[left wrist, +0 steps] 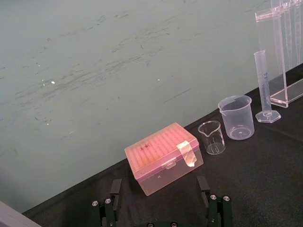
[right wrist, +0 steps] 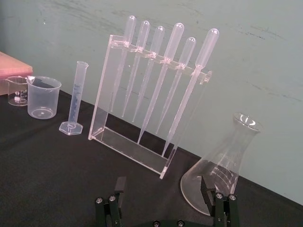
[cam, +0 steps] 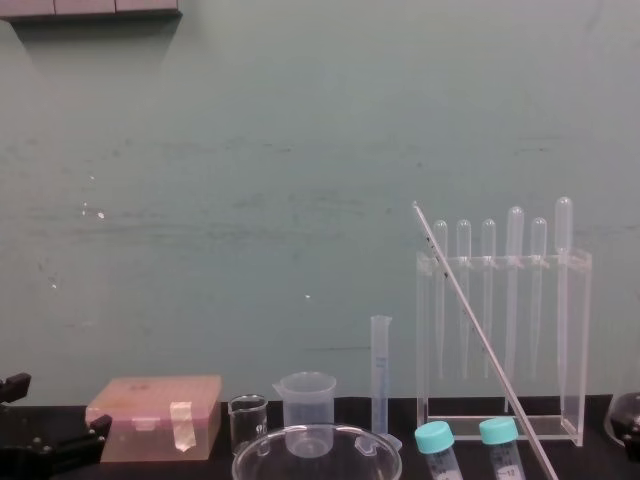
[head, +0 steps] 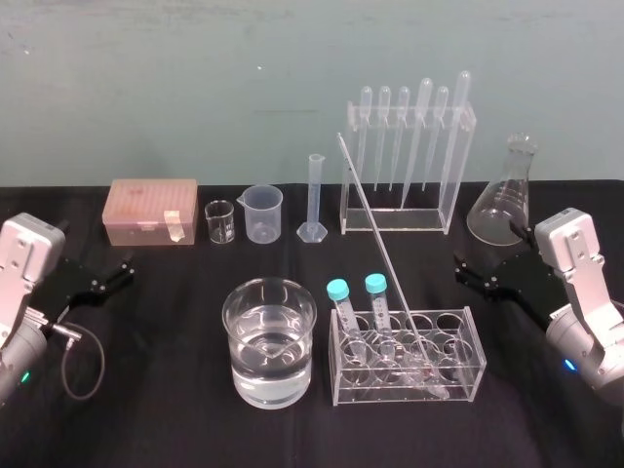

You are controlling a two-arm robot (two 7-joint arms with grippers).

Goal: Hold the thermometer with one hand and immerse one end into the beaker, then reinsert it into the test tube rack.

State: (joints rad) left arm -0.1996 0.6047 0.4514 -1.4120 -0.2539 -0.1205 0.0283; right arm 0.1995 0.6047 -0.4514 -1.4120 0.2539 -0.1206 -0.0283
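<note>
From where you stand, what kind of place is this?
Most likely a chemistry lab bench, or a mock-up of one: a glass beaker of clear liquid, a row of plastic pipettes and a conical flask sit on a black-covered table.

We see the wide clear glass beaker [head: 269, 380] just left of the low clear acrylic test tube rack [head: 458, 385]. The long thin glass thermometer [head: 378, 239] leans in it, apparently. Behind stands the tall clear acrylic pipette stand [head: 456, 185].
</note>
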